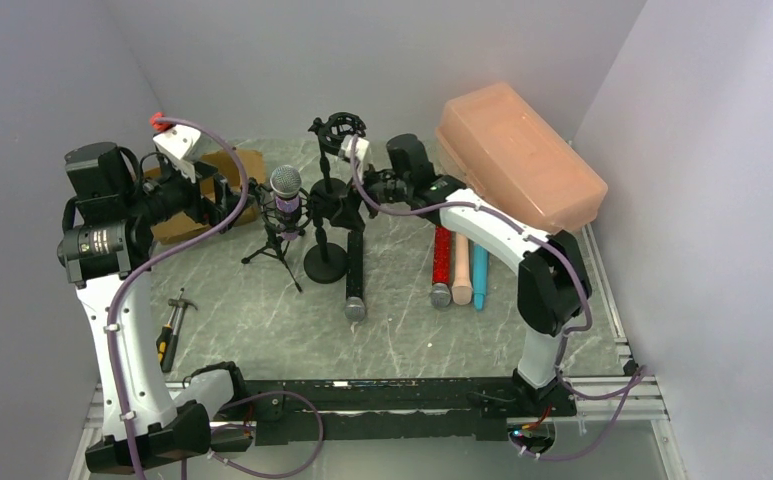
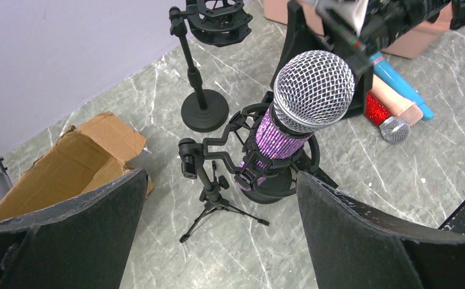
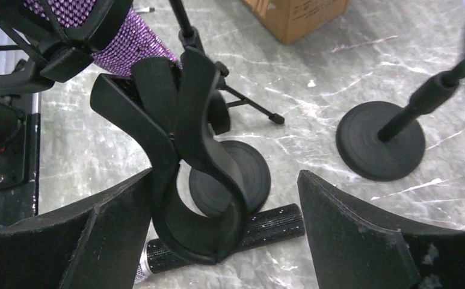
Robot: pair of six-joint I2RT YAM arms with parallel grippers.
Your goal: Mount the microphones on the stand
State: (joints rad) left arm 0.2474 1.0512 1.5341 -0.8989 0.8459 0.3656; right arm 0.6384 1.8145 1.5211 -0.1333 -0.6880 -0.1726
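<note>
The glittery purple microphone (image 1: pixel 285 196) with a silver mesh head sits in the shock mount of a small tripod stand (image 1: pixel 280 250); it also shows in the left wrist view (image 2: pixel 310 96). My left gripper (image 2: pixel 221 177) is open and empty, just left of it and above the tripod. My right gripper (image 3: pixel 225 180) is open, its jaws on either side of a black clip holder (image 3: pixel 194 162) on a round-base stand (image 1: pixel 325 262). The black microphone (image 1: pixel 354 272) lies on the table below the clip. Red (image 1: pixel 442 262), peach (image 1: pixel 460 268) and light blue (image 1: pixel 479 275) microphones lie side by side to the right.
A second round-base stand with an empty shock mount (image 1: pixel 340 130) stands at the back. A cardboard box (image 1: pixel 237 165) sits back left, a pink plastic tub (image 1: pixel 517 155) back right. A hand tool (image 1: pixel 170 325) lies near the left arm.
</note>
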